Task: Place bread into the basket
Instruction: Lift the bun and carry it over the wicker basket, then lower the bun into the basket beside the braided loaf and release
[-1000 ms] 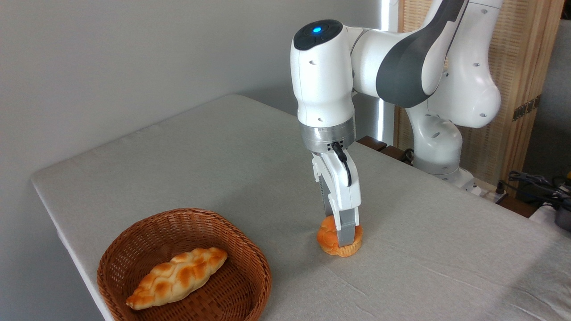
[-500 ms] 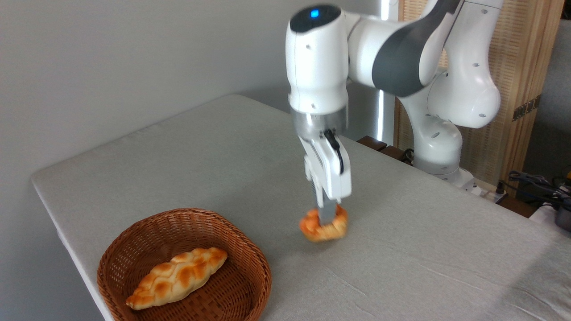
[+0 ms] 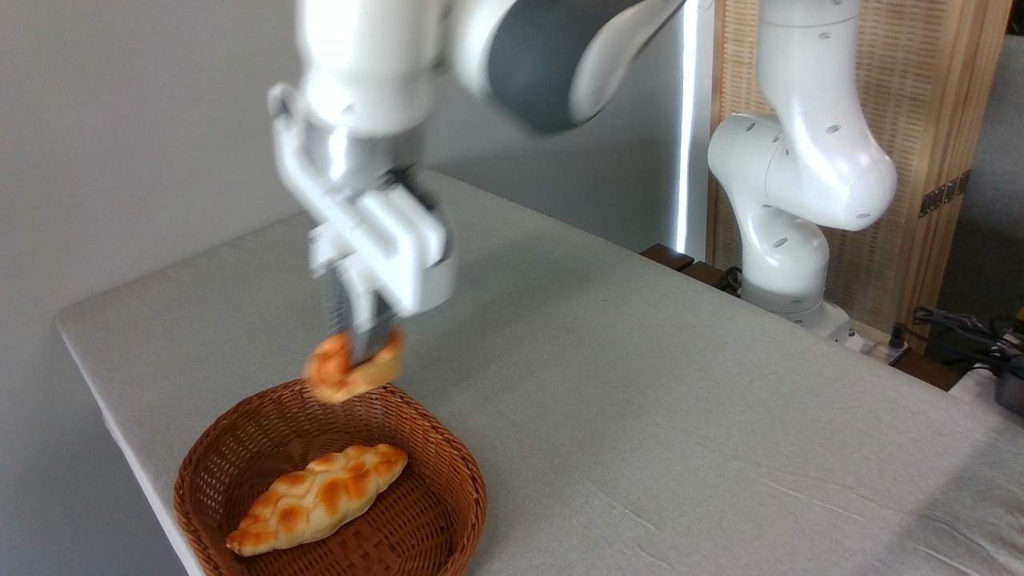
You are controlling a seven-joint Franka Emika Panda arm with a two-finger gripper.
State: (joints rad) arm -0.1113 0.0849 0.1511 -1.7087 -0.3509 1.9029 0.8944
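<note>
1. The desk (image 3: 640, 384), covered in pale grey cloth, takes up most of the view; its broad right half lies bare, with everything gathered at the near left corner

2. The robot arm (image 3: 528, 56) leans in from its base at the far right and reaches across to that corner; it is blurred, which I take as a sign of fast travel

3. The basket (image 3: 448, 472) sits close to the desk's front left edge, wide and shallow, an easy target for a drop from above

4. A long braided loaf (image 3: 320, 496) lies slantwise across the basket floor, leaving free wicker at the back and the right

5. The end effector (image 3: 362, 340) points downward with its fingers drawn in narrowly, pinching the bread from both sides; blur hides the exact contact

6. The bread (image 3: 352, 370) hangs clear of the desk, tilted, just above the basket's far rim, apart from the loaf; in my judgement it needs to come a little nearer over the bowl before release, so it does not land on the rim
</note>
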